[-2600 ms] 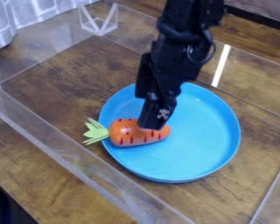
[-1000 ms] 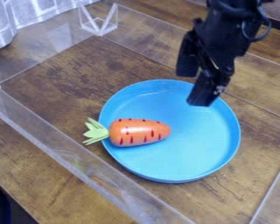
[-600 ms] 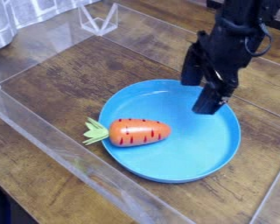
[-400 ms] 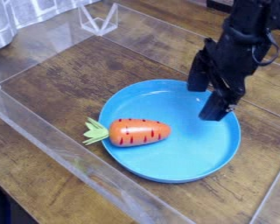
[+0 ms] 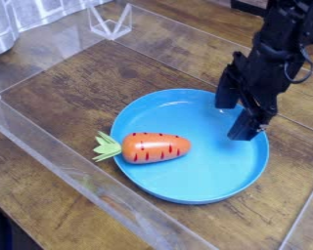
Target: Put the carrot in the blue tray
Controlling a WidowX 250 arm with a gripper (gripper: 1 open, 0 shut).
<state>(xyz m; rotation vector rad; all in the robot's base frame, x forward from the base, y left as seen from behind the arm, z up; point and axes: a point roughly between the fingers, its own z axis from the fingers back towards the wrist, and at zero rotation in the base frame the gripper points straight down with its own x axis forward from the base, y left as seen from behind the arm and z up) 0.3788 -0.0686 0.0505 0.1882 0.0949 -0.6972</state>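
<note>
Camera view: saw the orange toy carrot (image 5: 156, 147) lying on its side in the bright blue round plastic tray (image 5: 186, 176), over toward the left of the picture. Made out short dark stripes across the plump body, with the thick end toward the left and the narrower end toward the middle of the tray. Noticed the pale green leafy top (image 5: 107, 148) reaching out over the raised rim at the left. Found the black tool (image 5: 234, 118) released, with fingers spread apart and nothing between them, well apart from the carrot, over the right part of the tray. Could not tell whether either fingertip touched the blue surface. Saw the tray resting on the brown wooden tabletop (image 5: 67, 93). Spotted a white angular wire-like object (image 5: 111, 22) near the upper left, beyond the tray, and a transparent strip (image 5: 87, 178) running diagonally past the tray's lower left side
</note>
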